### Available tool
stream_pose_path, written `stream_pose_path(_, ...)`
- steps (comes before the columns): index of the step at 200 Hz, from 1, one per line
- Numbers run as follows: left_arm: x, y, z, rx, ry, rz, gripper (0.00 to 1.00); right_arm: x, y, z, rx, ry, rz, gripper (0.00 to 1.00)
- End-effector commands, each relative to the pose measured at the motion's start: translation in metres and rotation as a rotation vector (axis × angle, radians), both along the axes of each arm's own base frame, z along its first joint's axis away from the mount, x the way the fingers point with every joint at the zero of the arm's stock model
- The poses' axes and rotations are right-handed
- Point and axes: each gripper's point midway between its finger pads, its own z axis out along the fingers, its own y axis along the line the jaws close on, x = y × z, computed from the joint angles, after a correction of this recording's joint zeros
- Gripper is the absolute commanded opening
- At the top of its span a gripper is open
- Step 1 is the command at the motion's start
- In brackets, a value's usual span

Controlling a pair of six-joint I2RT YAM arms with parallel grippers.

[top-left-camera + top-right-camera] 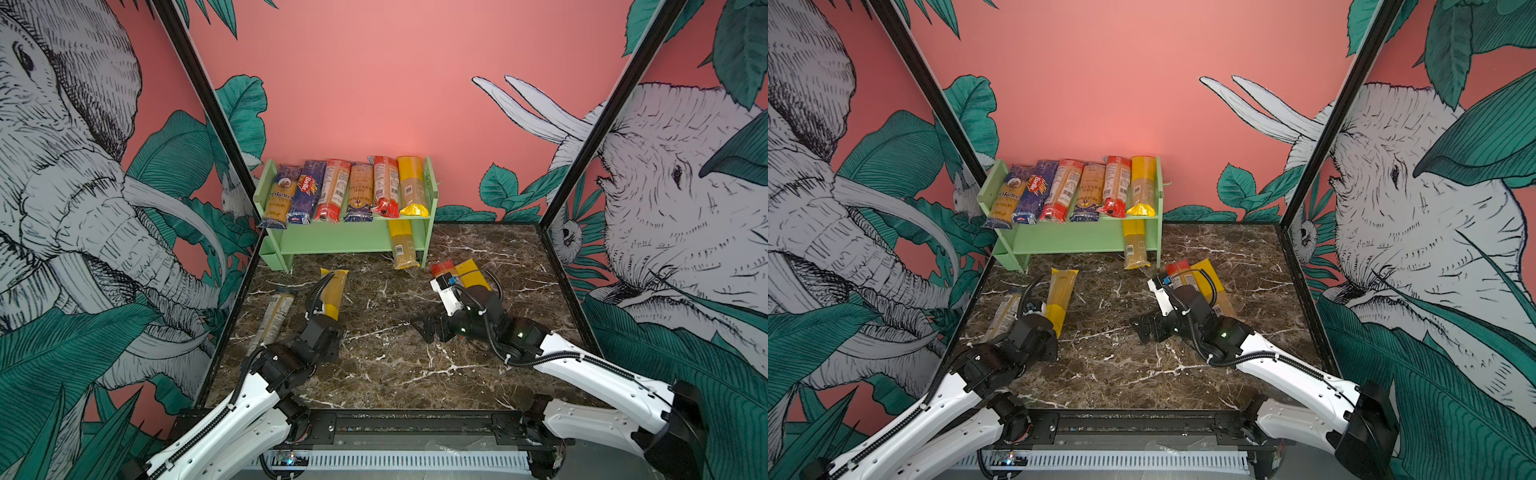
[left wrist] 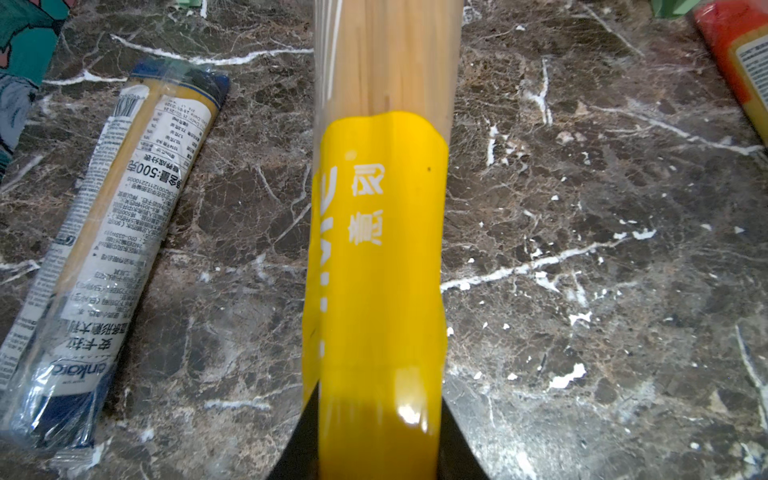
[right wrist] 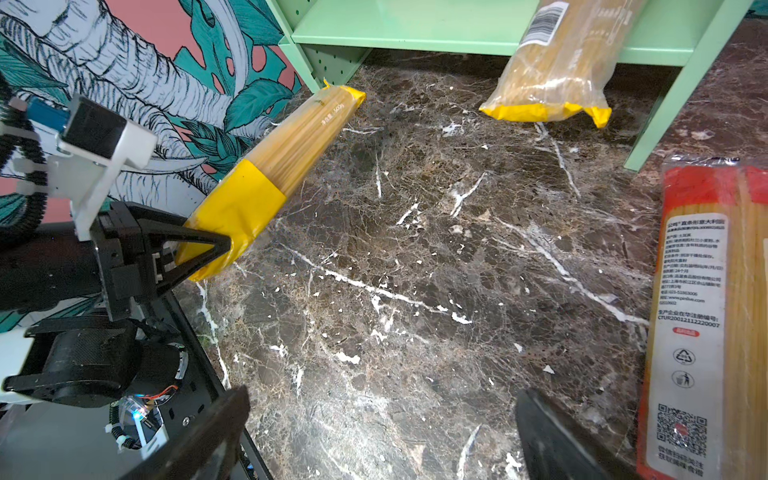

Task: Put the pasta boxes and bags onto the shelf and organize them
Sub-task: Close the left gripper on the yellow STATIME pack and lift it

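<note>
Your left gripper (image 3: 208,249) is clamped narrow on the near yellow end of a clear spaghetti pack with yellow ends (image 1: 334,291). The pack is over the left half of the tabletop and its long axis points toward the shelf. Your right gripper (image 1: 426,328) has its jaws spread wide and holds nothing. It hovers over the right half, just beside a red-ended spaghetti pack (image 3: 706,311).

You can count eleven packs. A row of six packs (image 1: 360,192) lies side by side on the top tier of the pale mint-green two-tier shelf (image 1: 332,243). Their ends are dark blue, red and yellow.

One yellow-ended pack with a barcode label (image 1: 402,245) sits at the right of the lower tier, its front end sticking out past the tier's edge. A blue-ended pack with a white printed label (image 2: 120,232) lies flat near the tabletop's left edge. The red-ended pack lies against another yellow-ended pack (image 1: 473,272), both partly hidden under your right arm.

The shelf stands along the far edge, toward the far left corner. The dark brown marble-patterned tabletop (image 1: 395,365) has white veins. Around it are pink walls painted with elephants and green leaves (image 1: 395,83).
</note>
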Motion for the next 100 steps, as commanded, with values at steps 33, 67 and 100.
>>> stream_pose_path(33,0.022,0.000,0.065,-0.040,-0.198,0.024,0.00,0.005,0.005,0.025,0.030,-0.060,0.005,0.99)
stream_pose_path(67,0.025,0.003,0.079,-0.023,-0.238,0.024,0.00,0.007,0.008,0.028,0.022,-0.067,0.011,0.99)
stream_pose_path(100,0.035,0.003,0.095,0.028,-0.277,0.020,0.00,0.009,0.011,0.031,0.012,-0.075,0.022,0.99)
